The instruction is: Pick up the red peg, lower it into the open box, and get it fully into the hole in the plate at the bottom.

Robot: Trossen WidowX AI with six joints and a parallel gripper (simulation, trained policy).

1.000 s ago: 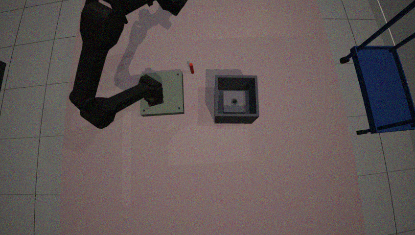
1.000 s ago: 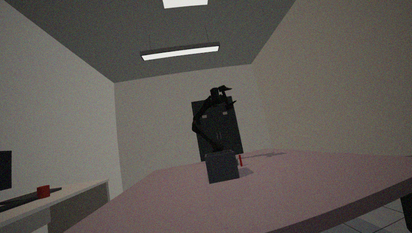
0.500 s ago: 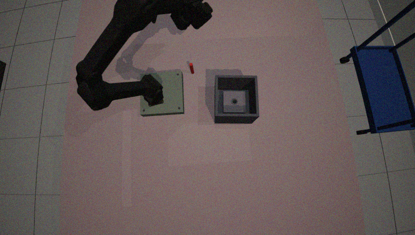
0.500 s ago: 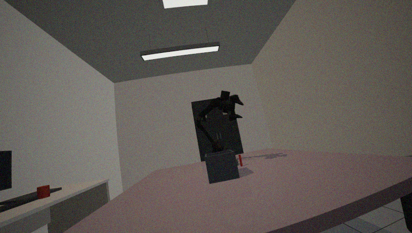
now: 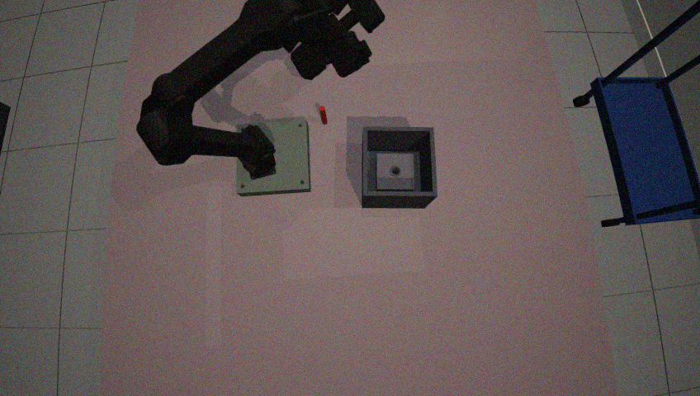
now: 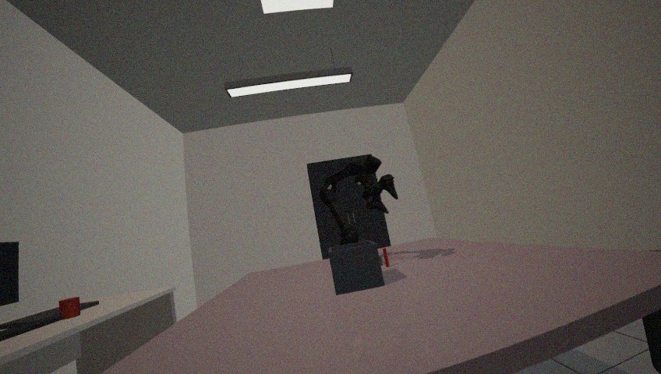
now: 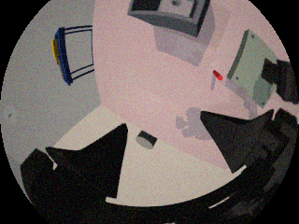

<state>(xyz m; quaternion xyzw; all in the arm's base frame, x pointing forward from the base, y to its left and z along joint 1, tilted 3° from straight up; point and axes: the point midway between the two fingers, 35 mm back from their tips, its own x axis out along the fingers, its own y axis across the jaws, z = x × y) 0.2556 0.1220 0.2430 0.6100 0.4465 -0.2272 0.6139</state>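
My gripper [image 5: 351,9] [image 6: 392,205] [image 7: 165,120] is spread almost to its full opening, with nothing between the fingers. It is raised above the table, on the far side of the red peg [image 5: 323,115] [image 6: 386,257] [image 7: 217,75] in the top view's layout. The peg stands upright on the pink table [image 5: 343,294] [image 6: 464,296] [image 7: 154,84], its long axis vertical, well apart from my fingertips. From the hand it lies lower, toward the near side and slightly left; I judge this offset to govern the approach. Next, bring the open fingers over the peg and align them with its axis before closing; a slanted descent could tip it. The peg is between my green base plate [image 5: 295,147] [image 7: 248,51] at left and the open grey box [image 5: 393,201] [image 6: 356,270] [image 7: 173,21] at right. Inside the box, the light plate [image 5: 385,162] [image 7: 187,8] has its hole [image 5: 395,170] [image 7: 176,3] unfilled; insertion remains to be done.

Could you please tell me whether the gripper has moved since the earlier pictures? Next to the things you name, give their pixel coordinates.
Yes; in the top view, the open gripper [image 5: 329,73] [image 6: 393,206] [image 7: 165,120] has shifted rightward, now nearer the open box [image 5: 399,194] [image 6: 356,269] [image 7: 163,21].
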